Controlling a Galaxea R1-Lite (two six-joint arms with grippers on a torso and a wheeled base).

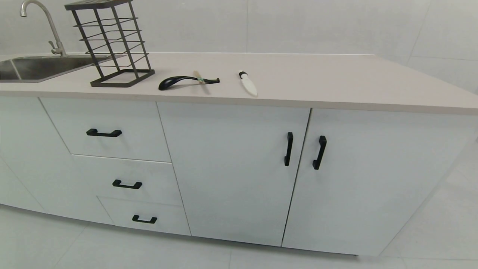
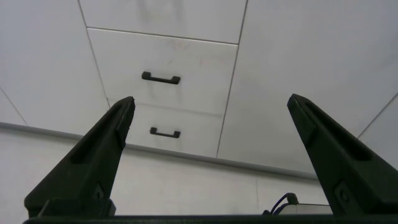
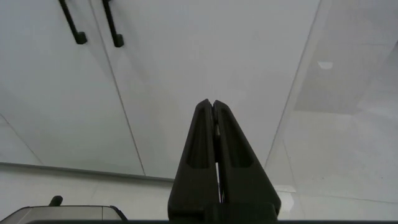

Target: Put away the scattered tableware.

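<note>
My left gripper [image 2: 210, 99]: spread wide, empty, before drawers [image 2: 161, 62].
My right gripper [image 3: 213, 104]: pinched closed, empty, before doors [image 3: 186, 62].
Tableware: spoon [image 1: 179, 80], chopsticks [image 1: 199, 77], knife [image 1: 248, 83] on countertop [image 1: 317, 78], 12 o'clock; rack [image 1: 98, 4], 10 o'clock, likely destination.

No words, numbers or signs to read anywhere. Black spoon [image 1: 168, 83], white knife [image 1: 248, 83], chopstick [image 1: 199, 77]: no print to make out. Small coloured band on chopstick too tiny to read.
</note>
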